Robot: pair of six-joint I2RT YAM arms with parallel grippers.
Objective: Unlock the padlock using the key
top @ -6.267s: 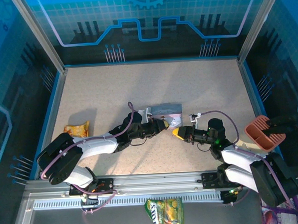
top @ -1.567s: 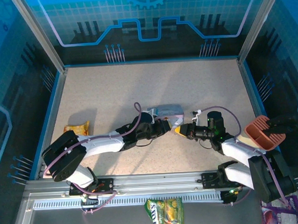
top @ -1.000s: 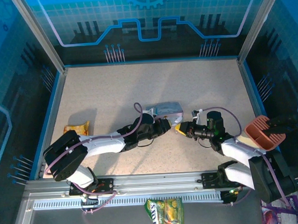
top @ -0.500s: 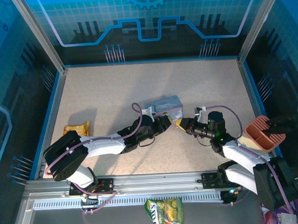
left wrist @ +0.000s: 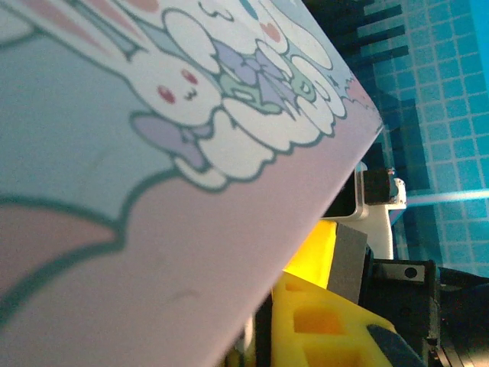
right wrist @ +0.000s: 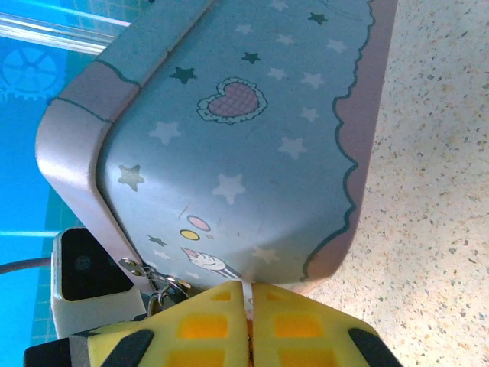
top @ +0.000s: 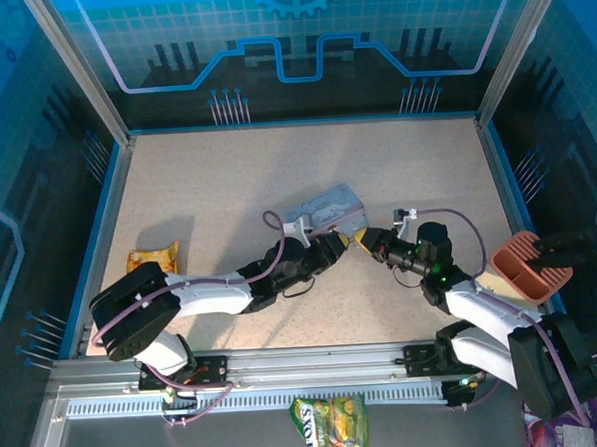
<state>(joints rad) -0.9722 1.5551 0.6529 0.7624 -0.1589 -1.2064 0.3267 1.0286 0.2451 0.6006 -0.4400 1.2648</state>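
Top: left end effector (top: 332, 248) and right end effector (top: 362, 240) meet at tilted tin's (top: 325, 208) near corner, mid-desk (top: 197, 189); left's grip cannot tell.
Left wrist: tin's cartoon face close up.
Right wrist: right fingers (right wrist: 199, 325) pressed shut; padlock (right wrist: 160, 287) hangs at tin corner, just beside them.

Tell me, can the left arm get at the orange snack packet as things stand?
Probably yes: the orange snack packet lies on open table beside that arm, nothing in between. But the left gripper is up against the tin and must pull back first.
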